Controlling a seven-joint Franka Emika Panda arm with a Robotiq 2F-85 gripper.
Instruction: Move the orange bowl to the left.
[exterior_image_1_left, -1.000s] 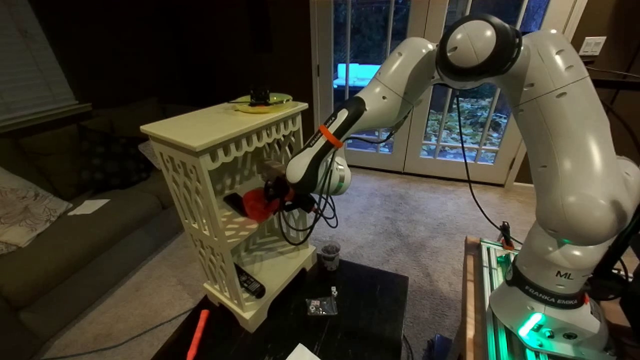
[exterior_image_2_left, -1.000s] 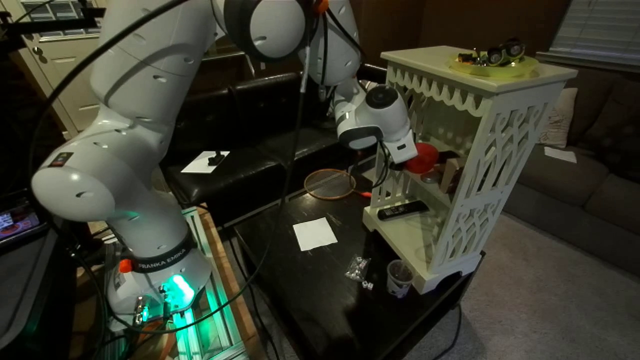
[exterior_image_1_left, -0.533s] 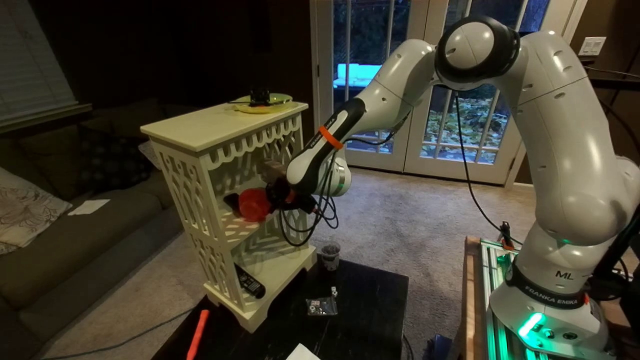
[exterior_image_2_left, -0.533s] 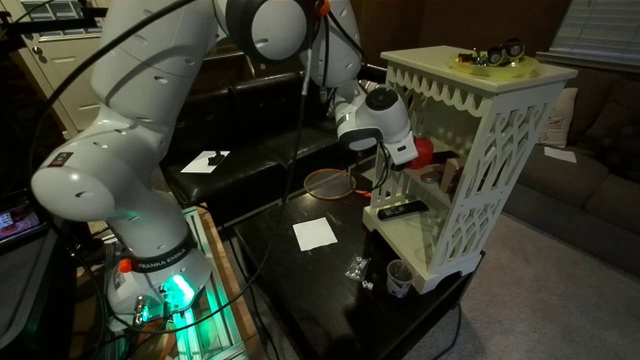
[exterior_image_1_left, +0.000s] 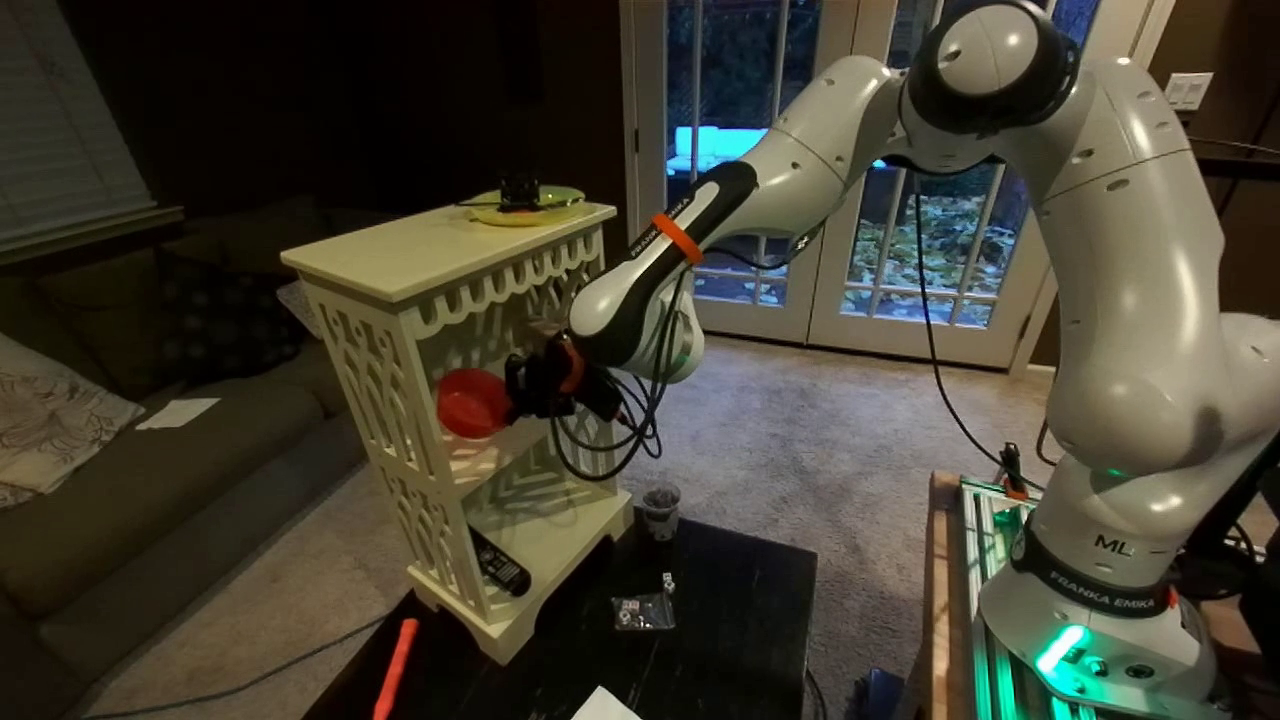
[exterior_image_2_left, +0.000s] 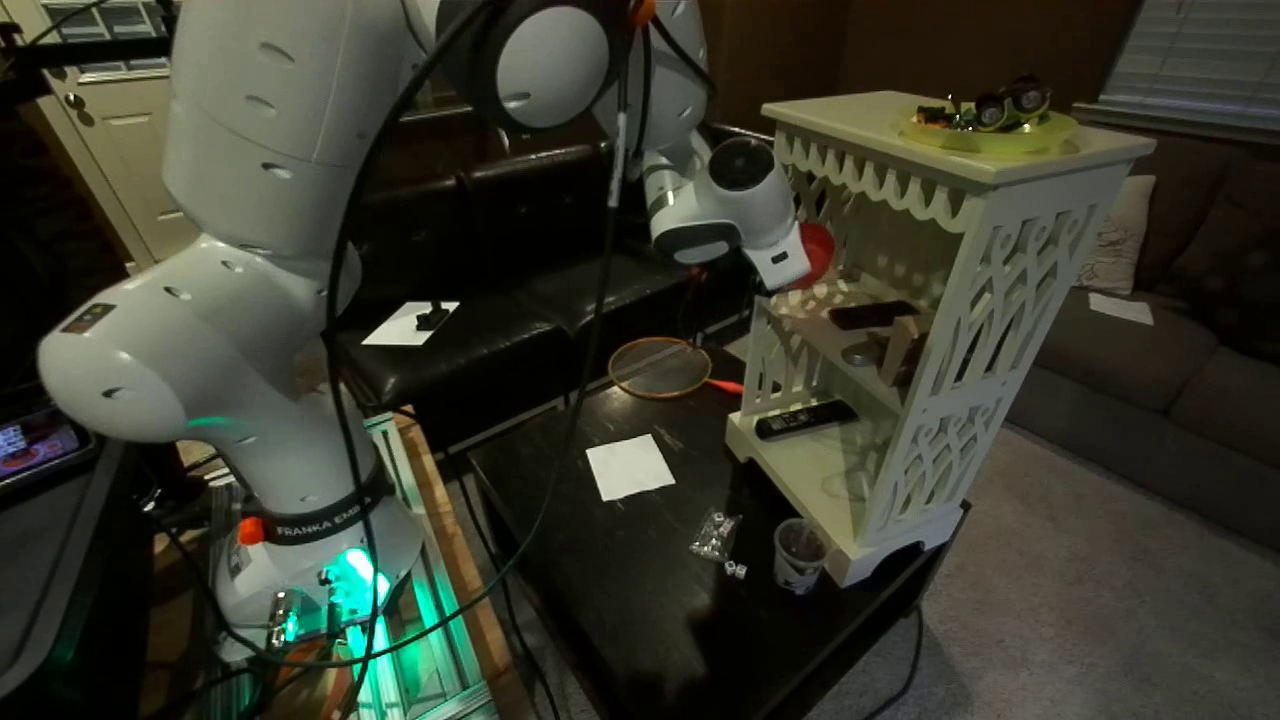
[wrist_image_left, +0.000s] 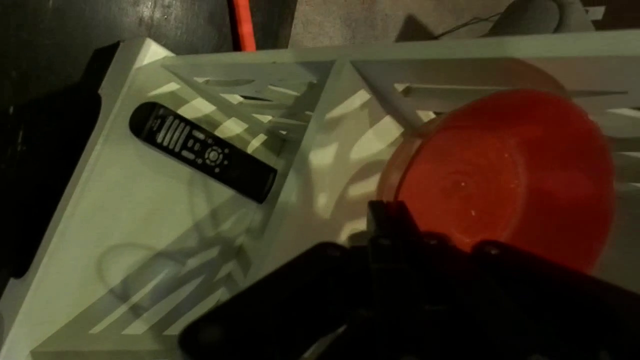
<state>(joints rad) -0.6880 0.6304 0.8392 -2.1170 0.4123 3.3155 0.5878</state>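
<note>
Round red-orange plastic bowl (wrist_image_left: 505, 175) now hangs higher and farther left, rim pinched by the black claw (wrist_image_left: 387, 206). Lowering likely remains.

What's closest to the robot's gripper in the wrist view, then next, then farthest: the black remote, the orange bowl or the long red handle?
1. Orange bowl: nearest, pinched at its edge by the gripper, right side of the picture.
2. Black remote: next, lying on the bottom shelf, left side.
3. Long red handle: farthest, at the top edge, on the dark table.
</note>
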